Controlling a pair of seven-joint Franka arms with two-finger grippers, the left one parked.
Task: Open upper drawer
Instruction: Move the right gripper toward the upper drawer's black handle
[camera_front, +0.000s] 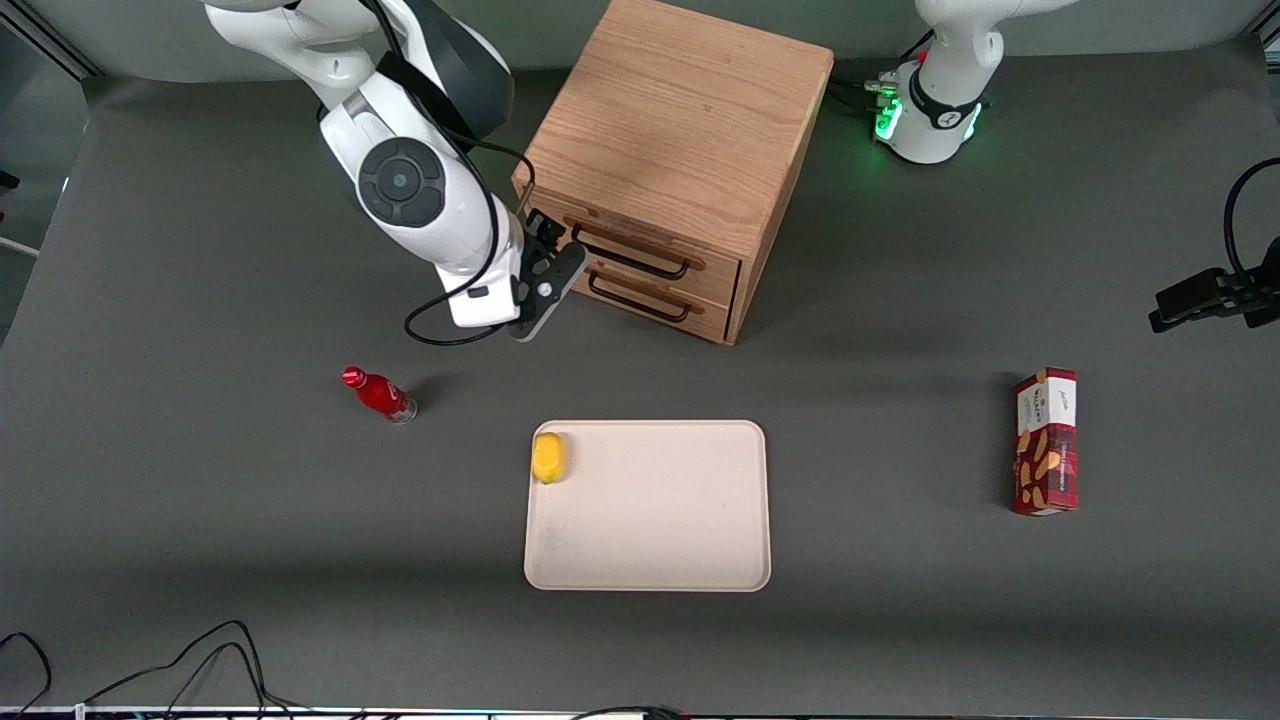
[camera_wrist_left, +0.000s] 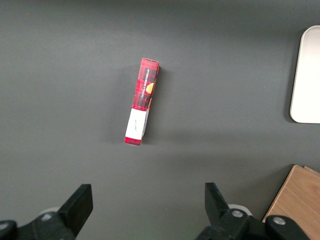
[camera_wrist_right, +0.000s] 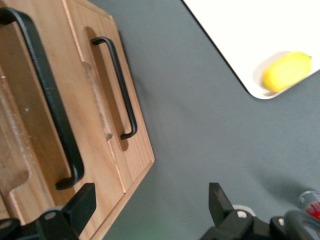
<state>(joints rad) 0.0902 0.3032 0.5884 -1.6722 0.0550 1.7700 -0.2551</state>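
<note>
Light oak and black metal make up the cabinet (camera_front: 680, 150) standing in the upper middle of the front view, its two drawers facing the front camera at a slant. The upper drawer (camera_front: 655, 255) is the topmost of the pair and looks fully shut, its front flush with the cabinet face; its long black bar handle (camera_front: 630, 252) stands off the wood on two short legs.

The claw (camera_front: 552, 268) hangs just beside the end of that handle nearest the working arm, in front of the drawer and well above the table (camera_front: 200, 500). In the right wrist view its two fingers (camera_wrist_right: 82, 205) stand wide apart and hold nothing — one is over the corner of the cabinet, the other over bare table.

The drawer is stiff wood, wide and shallow, so it should be light to draw but may bind if pulled off-centre. The bar is rigid and smooth; the best hold is probably near its middle, fingers closing across the bar through the gap between it and the wood, then a straight pull along the drawer's own line.

The bottom drawer (camera_front: 650, 300) sits directly below and its handle is close — easy to catch by mistake.
</note>
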